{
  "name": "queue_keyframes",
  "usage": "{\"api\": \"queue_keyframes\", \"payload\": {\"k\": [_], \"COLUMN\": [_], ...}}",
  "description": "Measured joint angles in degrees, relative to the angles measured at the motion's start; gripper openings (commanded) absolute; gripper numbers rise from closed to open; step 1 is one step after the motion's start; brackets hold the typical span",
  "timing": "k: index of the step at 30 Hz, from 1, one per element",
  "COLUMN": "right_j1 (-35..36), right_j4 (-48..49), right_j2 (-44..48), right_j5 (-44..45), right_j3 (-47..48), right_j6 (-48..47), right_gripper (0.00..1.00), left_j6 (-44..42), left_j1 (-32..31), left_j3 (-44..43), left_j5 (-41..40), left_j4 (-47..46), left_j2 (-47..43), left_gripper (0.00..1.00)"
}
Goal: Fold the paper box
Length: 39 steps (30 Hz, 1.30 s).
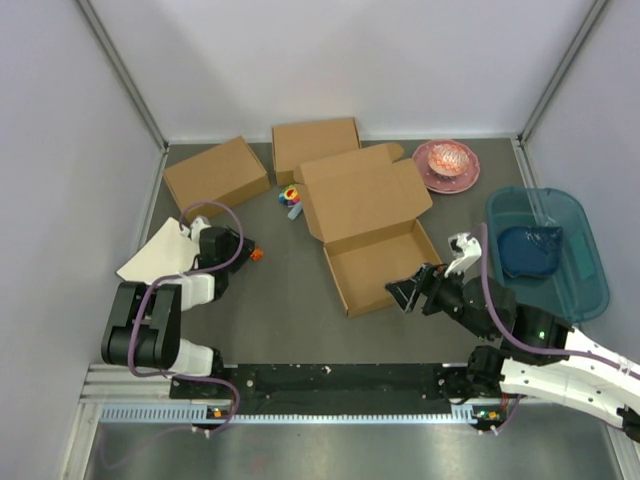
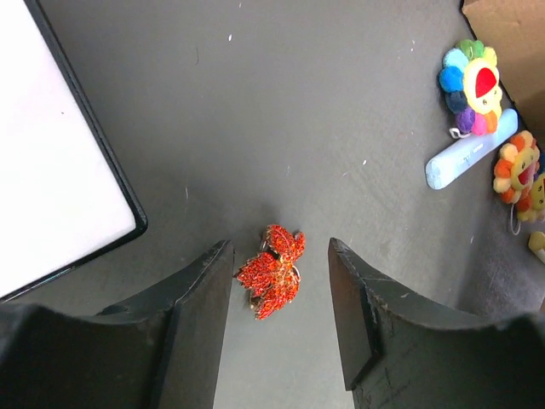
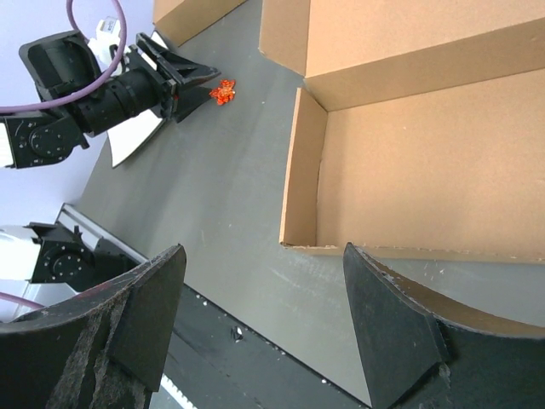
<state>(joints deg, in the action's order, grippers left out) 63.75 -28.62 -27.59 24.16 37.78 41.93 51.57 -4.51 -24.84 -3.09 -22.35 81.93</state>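
Spread wide and holding nothing, the right gripper [image 3: 262,256] hangs just off the near wall of the paper box [image 1: 385,265]. The box lies open on the counter [image 1: 280,300], its tray walls up and its lid [image 1: 365,195] flat behind it. The left gripper [image 2: 279,247] is well to the left of the box, its fingers also apart, straddling a red leaf trinket [image 2: 272,271] without touching it.

With nothing bracing the box, I judge that a one-sided push on the lid could slide the whole box into the small toys [image 1: 291,200] just beside its left edge. The lid's side flaps might also catch outside the tray walls rather than tuck in.

The box tray is empty. Right of the box, a teal bin [image 1: 590,270] holds one dark blue item I cannot identify. Beyond the box, a pink plate [image 1: 432,178] carries something pinkish. Two formed cardboard boxes [image 1: 215,175] stand shut behind and to the left of it.
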Motion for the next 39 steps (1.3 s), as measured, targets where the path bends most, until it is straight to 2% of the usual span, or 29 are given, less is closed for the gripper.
{"api": "queue_keyframes", "payload": {"k": [6, 11, 20, 28, 34, 39], "right_j1": [0.0, 0.0, 0.0, 0.0, 0.0, 0.0], "right_j4": [0.1, 0.1, 0.2, 0.1, 0.2, -0.1], "right_j2": [0.2, 0.0, 0.1, 0.2, 0.2, 0.5], "right_j5": [0.0, 0.0, 0.0, 0.2, 0.2, 0.2], "right_j3": [-1.2, -1.2, -1.5, -1.8, -2.3, -2.9], "right_j6": [0.0, 0.0, -0.4, -0.4, -0.3, -0.3], "right_gripper": [0.75, 0.74, 0.74, 0.73, 0.73, 0.72], "left_j6": [0.0, -0.3, -0.7, -0.7, -0.7, -0.7], "left_j1": [0.4, 0.4, 0.4, 0.4, 0.4, 0.4], "left_j3": [0.4, 0.5, 0.5, 0.5, 0.5, 0.5], "left_j5": [1.0, 1.6, 2.3, 2.3, 2.5, 3.0], "left_j4": [-1.3, -1.3, -0.9, -0.2, -0.1, -0.6], "left_j2": [0.4, 0.8, 1.0, 1.0, 1.0, 0.9], "left_gripper": [0.49, 0.39, 0.35, 0.24, 0.2, 0.1]}}
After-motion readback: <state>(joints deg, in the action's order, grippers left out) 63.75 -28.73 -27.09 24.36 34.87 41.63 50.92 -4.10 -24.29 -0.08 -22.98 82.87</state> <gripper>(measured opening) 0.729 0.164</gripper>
